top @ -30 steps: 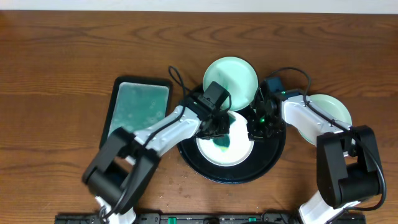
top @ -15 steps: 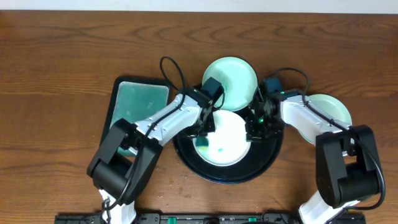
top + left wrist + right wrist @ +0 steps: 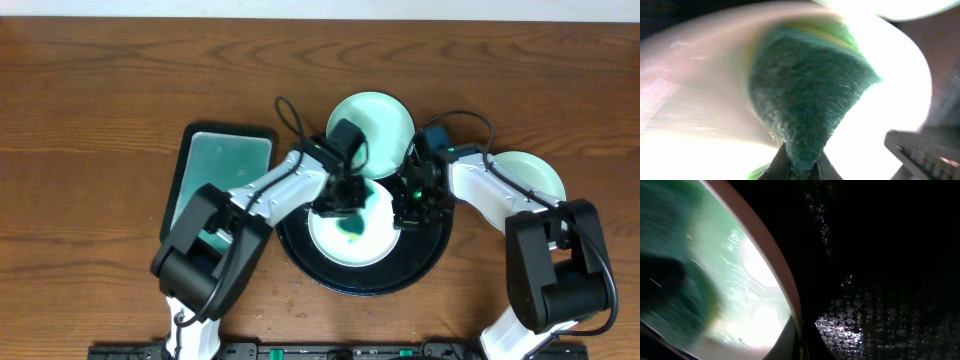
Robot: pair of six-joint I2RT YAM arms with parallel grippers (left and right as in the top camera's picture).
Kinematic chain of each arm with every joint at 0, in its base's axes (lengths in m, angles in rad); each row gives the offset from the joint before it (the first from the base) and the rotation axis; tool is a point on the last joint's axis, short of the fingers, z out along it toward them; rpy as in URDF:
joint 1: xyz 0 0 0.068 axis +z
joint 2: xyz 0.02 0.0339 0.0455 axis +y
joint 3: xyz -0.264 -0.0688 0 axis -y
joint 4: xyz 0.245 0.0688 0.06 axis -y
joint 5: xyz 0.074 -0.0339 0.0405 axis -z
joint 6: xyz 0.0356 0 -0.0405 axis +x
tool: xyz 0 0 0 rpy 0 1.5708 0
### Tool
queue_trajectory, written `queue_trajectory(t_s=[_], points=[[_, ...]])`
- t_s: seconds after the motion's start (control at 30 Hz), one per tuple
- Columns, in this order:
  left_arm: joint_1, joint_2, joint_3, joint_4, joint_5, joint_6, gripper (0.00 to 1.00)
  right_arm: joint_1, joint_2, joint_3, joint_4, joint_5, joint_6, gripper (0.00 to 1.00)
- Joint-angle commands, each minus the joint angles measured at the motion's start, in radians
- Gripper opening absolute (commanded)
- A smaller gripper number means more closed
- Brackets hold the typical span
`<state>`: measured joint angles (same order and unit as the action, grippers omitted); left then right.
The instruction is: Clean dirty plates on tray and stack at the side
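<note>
A white plate (image 3: 345, 240) lies on the round black tray (image 3: 425, 262). My left gripper (image 3: 343, 203) is shut on a teal sponge (image 3: 810, 95) and presses it on this plate (image 3: 700, 90). My right gripper (image 3: 407, 216) is shut on the plate's right rim (image 3: 785, 287), over the tray (image 3: 880, 255). A second plate (image 3: 375, 125) lies behind the tray. A third plate (image 3: 532, 175) lies on the table at the right.
A rectangular black-rimmed dish (image 3: 222, 165) of teal liquid stands left of the tray. Brown wooden table (image 3: 100, 90) lies all around. Both arms cross over the tray's back half.
My left gripper has swept the sponge from the plate's left edge to its upper middle. The right gripper has stayed on the rim.
</note>
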<state>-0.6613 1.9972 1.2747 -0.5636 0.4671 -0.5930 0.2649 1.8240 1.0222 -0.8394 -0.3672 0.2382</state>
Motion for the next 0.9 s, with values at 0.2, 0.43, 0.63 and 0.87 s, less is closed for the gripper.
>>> queue_trajectory(t_s=[0.2, 0.43, 0.63, 0.87], points=[[-0.114, 0.054, -0.014, -0.07, 0.203, 0.068, 0.07, -0.008, 0.017, -0.005, -0.01, 0.082, 0.008, 0.01], [-0.112, 0.052, -0.014, -0.216, -0.169, 0.006, 0.07, -0.008, 0.017, -0.005, -0.01, 0.082, 0.008, 0.01], [-0.092, 0.041, 0.022, -0.362, -0.606, -0.084, 0.07, -0.008, 0.017, -0.005, -0.01, 0.082, 0.008, 0.01], [-0.078, 0.041, 0.123, -0.483, -0.882, -0.068, 0.07, -0.008, 0.017, -0.005, -0.01, 0.09, 0.008, 0.01]])
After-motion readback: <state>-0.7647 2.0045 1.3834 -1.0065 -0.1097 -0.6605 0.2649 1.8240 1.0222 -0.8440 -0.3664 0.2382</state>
